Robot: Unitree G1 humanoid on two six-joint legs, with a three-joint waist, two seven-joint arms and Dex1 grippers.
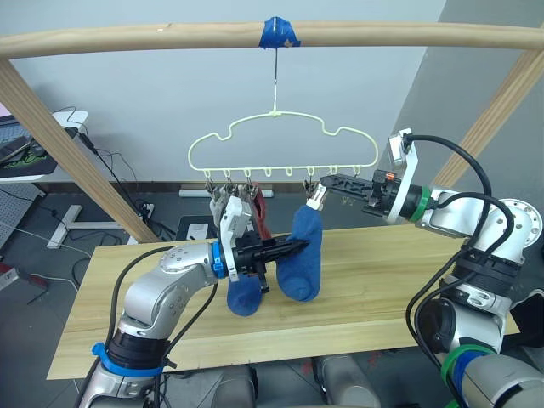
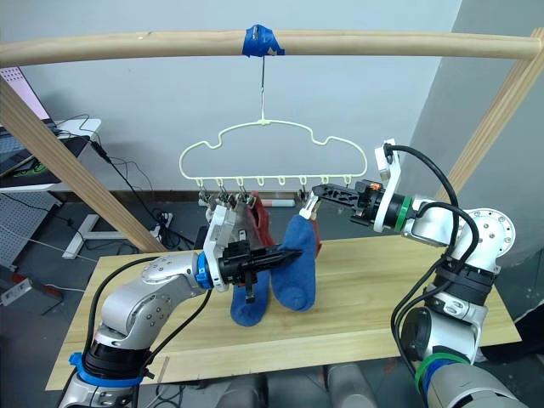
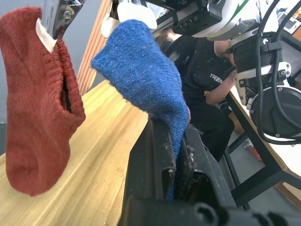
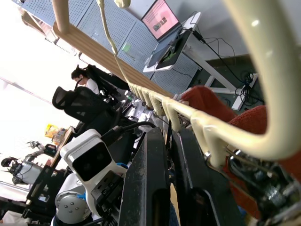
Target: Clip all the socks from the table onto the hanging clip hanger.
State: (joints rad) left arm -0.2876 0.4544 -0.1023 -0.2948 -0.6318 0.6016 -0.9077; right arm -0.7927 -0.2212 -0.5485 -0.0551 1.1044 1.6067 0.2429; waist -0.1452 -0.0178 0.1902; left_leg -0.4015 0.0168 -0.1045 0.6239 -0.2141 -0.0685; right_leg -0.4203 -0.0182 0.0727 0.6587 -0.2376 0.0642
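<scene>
Blue fabric ankle sock [image 1: 302,255] hangs at five o'clock under our pale yellow-green wire clip hanger [image 1: 283,144], above the wooden worktop [image 1: 374,272]. Our left gripper [image 1: 289,248] pinches it; our right gripper [image 1: 327,181] squeezes a metal clip [image 1: 315,197]. Next we likely seat the cuff, then release.

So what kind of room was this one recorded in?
Most likely a robotics lab or workshop: pegboard wall panels, a desk with an open laptop, a person in an office chair, and another robot arm.
</scene>
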